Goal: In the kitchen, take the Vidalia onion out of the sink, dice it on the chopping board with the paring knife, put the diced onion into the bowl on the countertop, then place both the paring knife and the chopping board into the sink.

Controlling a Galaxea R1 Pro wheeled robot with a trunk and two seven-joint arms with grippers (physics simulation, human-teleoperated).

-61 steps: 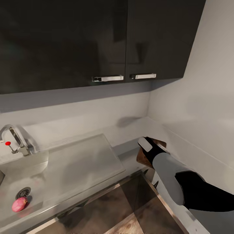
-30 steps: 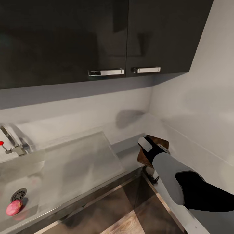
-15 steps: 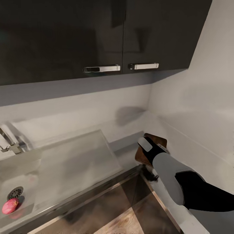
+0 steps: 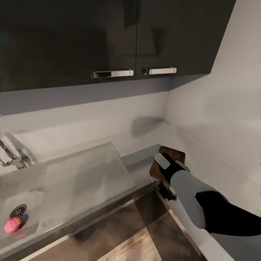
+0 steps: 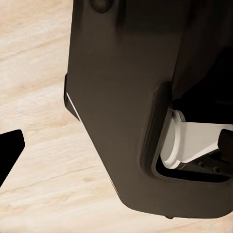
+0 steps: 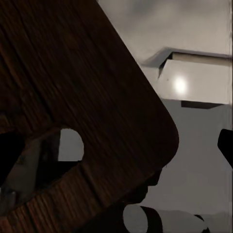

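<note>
The pink-red Vidalia onion [image 4: 13,224] lies in the steel sink [image 4: 40,217], next to the round drain [image 4: 18,210]. The dark brown chopping board [image 4: 173,154] is tilted up off the grey countertop [image 4: 143,159] in the far right corner. My right wrist [image 4: 167,169] covers its near end. In the right wrist view the board [image 6: 73,73] sits close against my right gripper [image 6: 116,148], with its slot-shaped handle hole [image 6: 70,145] showing. My left gripper [image 5: 116,145] hangs open beside the robot's dark body, over wooden floor. The paring knife and the bowl are out of view.
The flat steel drainboard [image 4: 83,177] lies between the sink and the board. The tap [image 4: 11,156] is cut off at the left edge. Dark wall cabinets [image 4: 108,36] with chrome handles [image 4: 112,73] hang overhead. A white wall [image 4: 224,119] closes the right side. Wooden floor [image 4: 134,246] shows below the counter's edge.
The camera has moved: the sink and onion slid left and the cabinet handles rose in the picture. The board stayed at my right gripper, shifting only slightly.
</note>
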